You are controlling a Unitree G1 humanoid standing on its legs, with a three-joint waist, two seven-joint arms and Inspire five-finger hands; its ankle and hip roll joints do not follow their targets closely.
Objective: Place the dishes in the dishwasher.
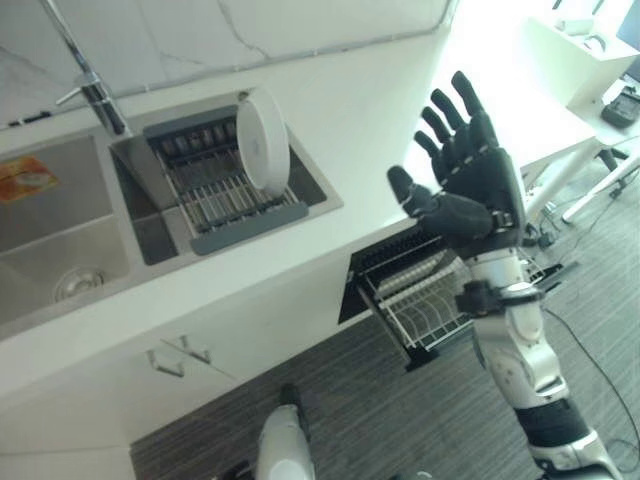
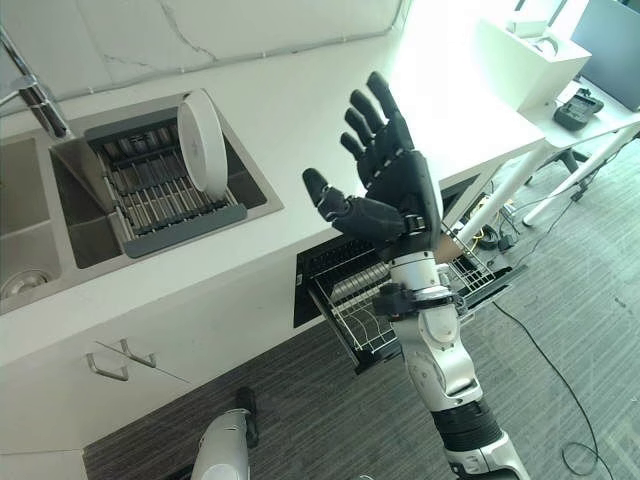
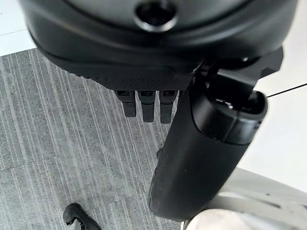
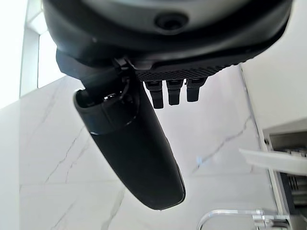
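Plate: I count one, standing on edge in the drying rack in the sink, upper left of centre, slotted upright to drain. My right hand is raised right of centre, fingers spread, empty, above the one open dishwasher rack. My left hand hangs over the floor, straight, empty.

glossy white plate, brushed steel sink

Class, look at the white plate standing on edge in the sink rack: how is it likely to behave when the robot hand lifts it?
The white plate looks rigid and glossy, so probably slippery and breakable. It stands on edge in the rack, so a sideways nudge may tip it. The right robot hand is open, well clear.
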